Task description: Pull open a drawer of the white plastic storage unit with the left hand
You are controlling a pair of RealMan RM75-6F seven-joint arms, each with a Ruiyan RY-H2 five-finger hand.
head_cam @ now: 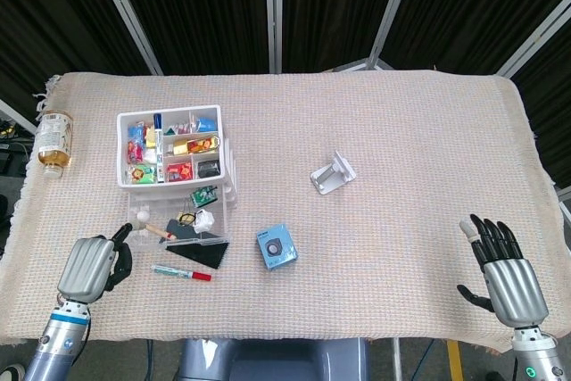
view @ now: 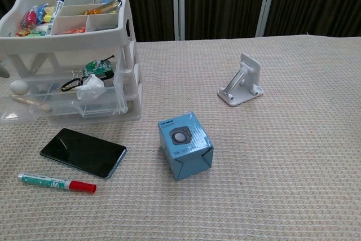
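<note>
The white plastic storage unit (head_cam: pixel 171 146) (view: pixel 79 38) stands at the table's left, its top tray full of small items. Its clear middle drawer (head_cam: pixel 178 222) (view: pixel 62 105) is pulled well out toward me, showing a green item, a white ball, a wooden stick and a crumpled white piece. My left hand (head_cam: pixel 89 267) sits at the drawer's front left corner with its fingers curled, one fingertip raised above the drawer front. My right hand (head_cam: pixel 504 269) lies open near the front right edge, holding nothing. The chest view shows neither hand clearly.
A black phone (head_cam: pixel 201 254) (view: pixel 83 152) lies partly under the extended drawer, with a red-capped marker (head_cam: pixel 181 272) (view: pixel 56 183) in front of it. A blue box (head_cam: pixel 277 246) (view: pixel 185 145) and a white stand (head_cam: pixel 332 172) (view: pixel 241 81) sit mid-table. A bottle (head_cam: pixel 53 142) stands at the left edge.
</note>
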